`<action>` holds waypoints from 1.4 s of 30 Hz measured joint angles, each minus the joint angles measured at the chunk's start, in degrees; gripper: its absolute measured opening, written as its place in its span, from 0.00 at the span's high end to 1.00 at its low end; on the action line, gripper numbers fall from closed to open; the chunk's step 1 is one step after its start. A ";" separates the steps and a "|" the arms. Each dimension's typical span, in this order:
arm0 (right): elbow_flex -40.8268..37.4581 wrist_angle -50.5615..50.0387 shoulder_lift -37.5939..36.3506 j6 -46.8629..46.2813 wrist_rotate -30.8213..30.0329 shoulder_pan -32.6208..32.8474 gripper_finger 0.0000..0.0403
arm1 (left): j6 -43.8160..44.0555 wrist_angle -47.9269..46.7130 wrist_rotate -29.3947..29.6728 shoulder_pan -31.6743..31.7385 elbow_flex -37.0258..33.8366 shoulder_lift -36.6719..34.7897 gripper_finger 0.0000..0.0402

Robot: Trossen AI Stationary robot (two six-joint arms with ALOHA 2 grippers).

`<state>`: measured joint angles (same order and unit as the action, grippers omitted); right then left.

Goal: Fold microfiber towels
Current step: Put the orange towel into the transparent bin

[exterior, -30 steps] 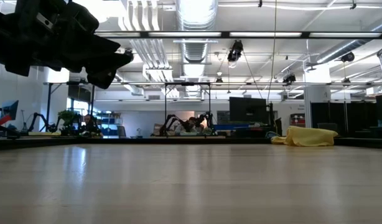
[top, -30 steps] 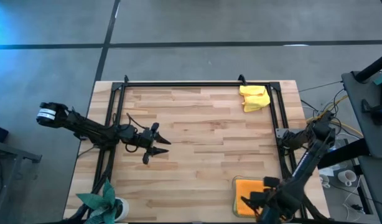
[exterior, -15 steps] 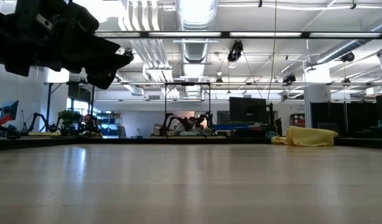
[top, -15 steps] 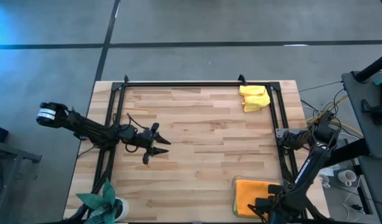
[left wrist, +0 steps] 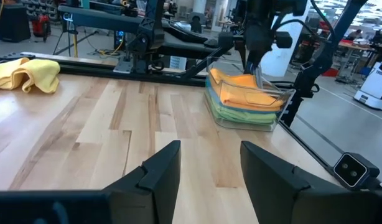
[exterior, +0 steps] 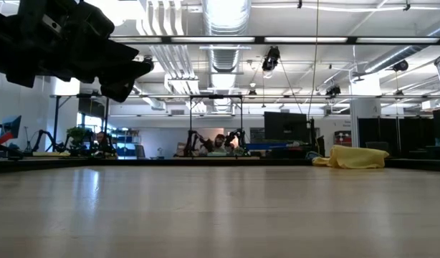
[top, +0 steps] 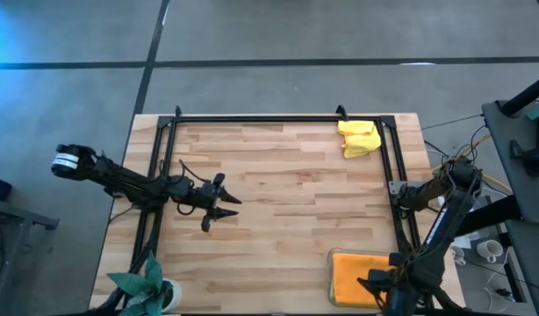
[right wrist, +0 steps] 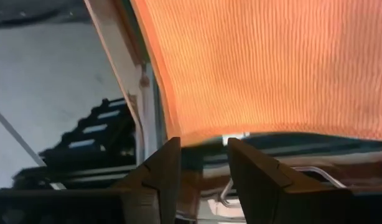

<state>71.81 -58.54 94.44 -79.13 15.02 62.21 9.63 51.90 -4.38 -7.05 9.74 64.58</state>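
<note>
- The right gripper is at the near right corner of the table, over the near edge of the clear rectangular plastic tray. In the right wrist view its two dark fingers stand a little apart with a narrow gap between them, and nothing is seen between them.
- Just before these fingers is the orange microfiber towel, the top cloth of the stack; its ribbed surface fills most of that view and its edge hangs just above the fingertips. If the fingers touch the cloth, I cannot tell.
- In the left wrist view the tray shows the stack of folded towels: orange on top, then yellow and green layers under it.
- The left gripper hangs above the left middle part of the light wooden table, well apart from the tray. Its fingers are spread with a clear gap, and they hold nothing.
- A crumpled yellow microfiber towel lies at the far right corner of the table, near the black metal frame which goes around the table top.
- A small green leafy plant stands at the near left corner of the table.
</note>
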 joint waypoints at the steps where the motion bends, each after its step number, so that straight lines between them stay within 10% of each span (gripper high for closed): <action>1: -0.34 0.13 -0.05 0.00 0.02 0.11 0.68 | 0.00 -0.12 -0.01 0.01 0.00 0.00 0.62; 17: -9.77 12.64 4.51 0.31 13.04 0.12 0.68 | 0.00 -0.18 -0.16 0.02 0.04 0.00 0.62; 31: -0.54 -20.84 0.73 2.56 4.87 -0.63 0.68 | 0.00 0.08 -0.16 0.02 0.04 0.00 0.62; 42: -11.36 -12.27 0.17 9.11 1.42 -1.77 0.70 | 0.00 0.00 -0.16 0.02 0.06 0.00 0.62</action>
<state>60.45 -70.81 94.61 -70.02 16.44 60.45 9.63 51.90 -4.54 -7.03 9.80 64.58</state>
